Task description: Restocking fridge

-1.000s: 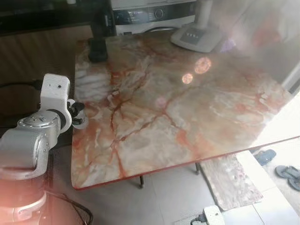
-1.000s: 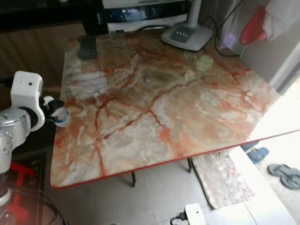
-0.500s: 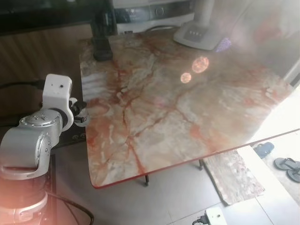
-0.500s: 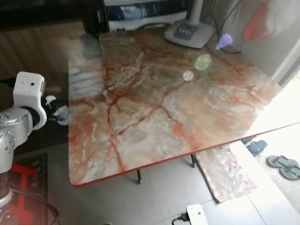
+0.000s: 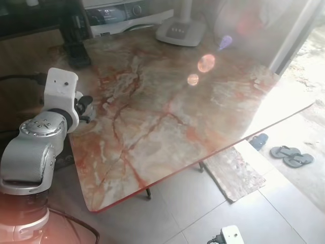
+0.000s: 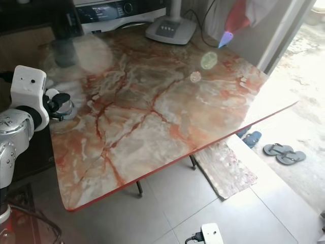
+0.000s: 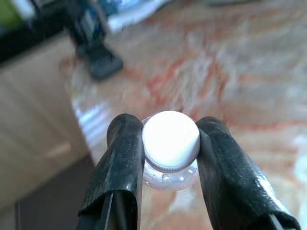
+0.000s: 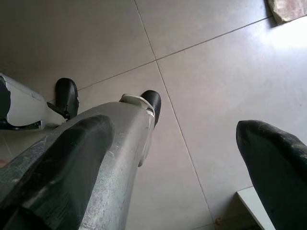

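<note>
A small clear bottle with a white screw cap (image 7: 171, 143) sits between my left gripper's (image 7: 169, 140) two black fingers, which are shut on its neck. In the head views this gripper (image 5: 84, 105) holds the bottle (image 6: 64, 104) at the left edge of the red-veined marble table (image 5: 177, 112). My right gripper (image 8: 177, 143) hangs low over the tiled floor (image 8: 201, 72) with its fingers wide apart and nothing between them.
A white fan base (image 5: 180, 33), a black object (image 5: 76, 51) and an appliance (image 5: 111, 12) stand along the table's far edge. Slippers (image 5: 289, 155) and a mat lie on the floor to the right.
The whole picture has shifted, so the camera has turned and more floor shows on the right. My left gripper keeps the bottle at the table's left edge.
</note>
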### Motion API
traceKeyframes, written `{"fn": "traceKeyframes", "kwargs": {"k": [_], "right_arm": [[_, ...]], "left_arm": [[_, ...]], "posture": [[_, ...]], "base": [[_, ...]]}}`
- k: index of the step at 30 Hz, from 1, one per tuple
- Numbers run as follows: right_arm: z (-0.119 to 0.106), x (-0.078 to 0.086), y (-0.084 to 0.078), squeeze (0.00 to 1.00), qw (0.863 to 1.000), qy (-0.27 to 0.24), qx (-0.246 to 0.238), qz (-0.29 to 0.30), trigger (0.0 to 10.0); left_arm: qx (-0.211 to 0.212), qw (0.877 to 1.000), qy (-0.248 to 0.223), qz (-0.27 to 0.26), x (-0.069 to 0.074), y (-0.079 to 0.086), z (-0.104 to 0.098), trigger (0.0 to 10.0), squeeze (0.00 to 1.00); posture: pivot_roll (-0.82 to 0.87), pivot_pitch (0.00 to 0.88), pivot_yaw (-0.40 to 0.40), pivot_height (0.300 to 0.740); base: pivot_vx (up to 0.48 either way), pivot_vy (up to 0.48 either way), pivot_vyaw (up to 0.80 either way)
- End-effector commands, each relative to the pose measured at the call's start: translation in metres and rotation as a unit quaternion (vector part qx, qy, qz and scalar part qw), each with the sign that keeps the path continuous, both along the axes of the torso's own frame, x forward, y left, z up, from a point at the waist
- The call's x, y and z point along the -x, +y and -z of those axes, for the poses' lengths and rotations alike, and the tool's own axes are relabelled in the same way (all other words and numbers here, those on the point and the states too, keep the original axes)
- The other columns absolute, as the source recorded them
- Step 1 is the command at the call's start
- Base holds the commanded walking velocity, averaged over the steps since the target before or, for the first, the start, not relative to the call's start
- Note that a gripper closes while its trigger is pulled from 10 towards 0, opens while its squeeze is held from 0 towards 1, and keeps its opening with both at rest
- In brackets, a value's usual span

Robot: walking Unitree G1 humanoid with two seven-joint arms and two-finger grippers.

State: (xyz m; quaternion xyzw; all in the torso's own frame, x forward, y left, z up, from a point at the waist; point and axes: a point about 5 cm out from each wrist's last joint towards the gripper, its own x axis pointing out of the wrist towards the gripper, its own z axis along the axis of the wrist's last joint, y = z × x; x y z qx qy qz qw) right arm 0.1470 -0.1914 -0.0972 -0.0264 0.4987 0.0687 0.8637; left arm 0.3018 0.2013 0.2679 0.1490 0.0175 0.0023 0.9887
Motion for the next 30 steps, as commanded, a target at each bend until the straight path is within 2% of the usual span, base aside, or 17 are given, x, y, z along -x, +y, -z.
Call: {"fn": "traceKeyframes", "kwargs": {"k": [1,3,4,5,6,7,8,9,11,13,14,15,16,17,23,30], "right_arm": [[0.002,0.004,0.0,0.0,1.0,0.009,-0.001,0.005,10.0],[0.002,0.004,0.0,0.0,1.0,0.008,-0.001,0.006,10.0],[0.002,0.004,0.0,0.0,1.0,0.008,-0.001,0.006,10.0],[0.002,0.004,0.0,0.0,1.0,0.008,-0.001,0.006,10.0],[0.002,0.004,0.0,0.0,1.0,0.008,-0.001,0.006,10.0],[0.002,0.004,0.0,0.0,1.0,0.008,-0.001,0.006,10.0],[0.002,0.004,0.0,0.0,1.0,0.008,-0.001,0.006,10.0],[0.002,0.004,0.0,0.0,1.0,0.008,-0.001,0.006,10.0],[0.002,0.004,0.0,0.0,1.0,0.009,0.0,0.006,10.0],[0.002,0.004,0.0,0.0,1.0,0.009,0.0,0.007,10.0],[0.002,0.004,0.0,0.0,1.0,0.009,0.001,0.007,10.0],[0.002,0.004,0.0,0.0,1.0,0.009,0.001,0.007,10.0],[0.002,0.004,0.0,0.0,1.0,0.008,0.001,0.008,10.0],[0.002,0.004,0.0,0.0,1.0,0.008,0.001,0.009,10.0],[0.002,0.004,-0.001,0.0,1.0,0.008,0.003,0.009,10.0],[0.002,0.004,-0.001,0.0,1.0,0.008,0.004,0.009,10.0]], "left_arm": [[-0.018,0.998,-0.054,0.04,0.005,-0.012,-0.015,10.0,0.0],[-0.037,0.99,-0.082,0.108,0.01,-0.028,-0.01,10.0,0.0],[-0.037,0.99,-0.082,0.108,0.01,-0.028,-0.01,10.0,0.0],[-0.09,0.978,-0.106,0.156,0.014,-0.041,-0.003,10.0,0.0],[-0.12,0.971,-0.114,0.174,0.016,-0.046,0.002,10.0,0.0],[-0.12,0.971,-0.114,0.174,0.016,-0.046,0.002,10.0,0.0],[-0.168,0.955,-0.116,0.213,0.02,-0.057,0.014,10.0,0.0],[-0.154,0.955,-0.116,0.226,0.021,-0.061,0.019,10.0,0.0],[-0.096,0.961,-0.12,0.232,0.022,-0.066,0.027,10.0,0.0],[-0.077,0.962,-0.126,0.228,0.021,-0.07,0.036,10.0,0.0],[-0.056,0.967,-0.132,0.21,0.02,-0.07,0.044,10.0,0.0],[-0.056,0.967,-0.132,0.21,0.02,-0.07,0.044,10.0,0.0],[-0.022,0.972,-0.145,0.181,0.018,-0.068,0.047,10.0,0.0],[-0.014,0.973,-0.15,0.173,0.018,-0.067,0.048,10.0,0.0],[-0.029,0.967,-0.203,0.153,0.019,-0.07,0.05,10.0,0.0],[-0.04,0.965,-0.214,0.145,0.016,-0.068,0.049,10.0,0.0]], "posture": [[0.08,0.085,0.01,0.74],[0.08,0.084,0.011,0.74],[0.08,0.084,0.011,0.74],[0.08,0.085,0.012,0.74],[0.07,0.085,0.012,0.74],[0.07,0.085,0.012,0.74],[0.08,0.085,0.011,0.74],[0.07,0.083,0.013,0.74],[0.07,0.084,0.012,0.74],[0.07,0.084,0.011,0.74],[0.07,0.084,0.011,0.74],[0.07,0.084,0.011,0.74],[0.06,0.084,0.011,0.74],[0.06,0.084,0.011,0.74],[0.07,0.083,0.004,0.74],[0.06,0.083,0.008,0.74]], "base": [[0.0,0.0,-0.8],[0.0,0.0,-0.8],[0.0,0.0,-0.8],[0.0,0.0,-0.8],[0.0,0.0,-0.8],[0.0,0.0,-0.8],[0.0,0.0,-0.8],[0.0,0.0,-0.8],[0.0,0.0,-0.8],[0.0,0.0,-0.8],[0.0,0.0,-0.8],[0.0,0.0,-0.8],[0.0,0.0,-0.8],[0.0,0.0,-0.8],[0.0,0.0,-0.8],[0.0,-0.281,-0.8]]}}
